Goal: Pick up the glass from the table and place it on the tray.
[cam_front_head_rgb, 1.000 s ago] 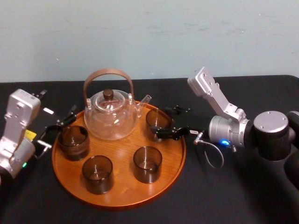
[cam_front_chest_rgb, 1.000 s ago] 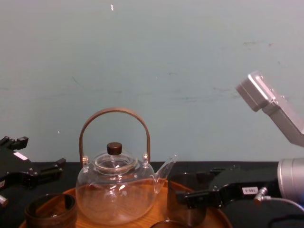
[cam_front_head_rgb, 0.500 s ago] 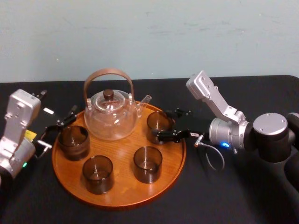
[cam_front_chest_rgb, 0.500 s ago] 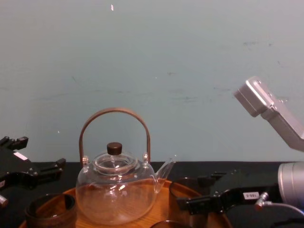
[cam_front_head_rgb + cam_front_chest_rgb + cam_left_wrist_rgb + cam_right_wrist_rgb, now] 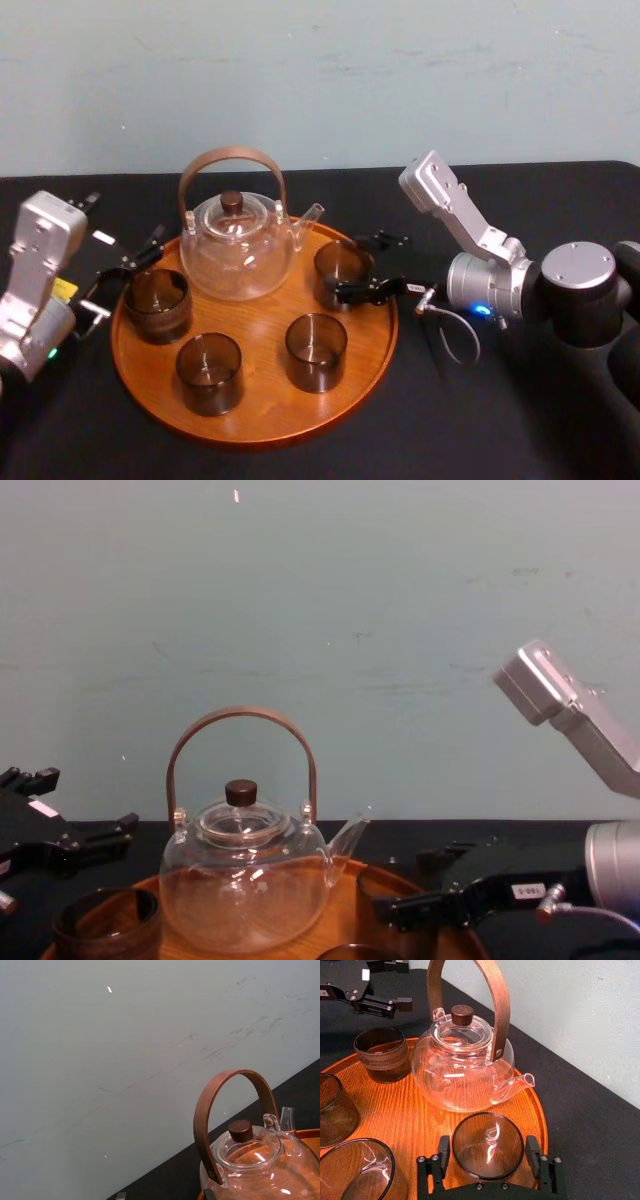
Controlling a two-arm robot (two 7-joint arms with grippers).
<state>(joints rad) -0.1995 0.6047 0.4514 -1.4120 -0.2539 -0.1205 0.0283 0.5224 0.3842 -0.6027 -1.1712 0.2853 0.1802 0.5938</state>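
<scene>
The glass (image 5: 338,262) stands upright on the round wooden tray (image 5: 262,400), at its right side by the teapot's spout. My right gripper (image 5: 352,266) reaches in from the right and straddles it, open. In the right wrist view the glass (image 5: 488,1146) sits between the two black fingers (image 5: 443,1152) with a thin gap on each side. From the chest view the right gripper (image 5: 405,885) hovers low over the tray's right rim. My left gripper (image 5: 128,272) rests open off the tray's left edge, holding nothing.
A glass teapot (image 5: 238,245) with a brown hoop handle stands at the back of the tray. Three more dark glasses (image 5: 157,303) (image 5: 209,372) (image 5: 316,350) sit on the tray. The black table (image 5: 500,420) stretches bare on the right.
My right gripper sank slightly with the glass onto the tray, then its fingers spread a little off the glass. The left arm stayed still.
</scene>
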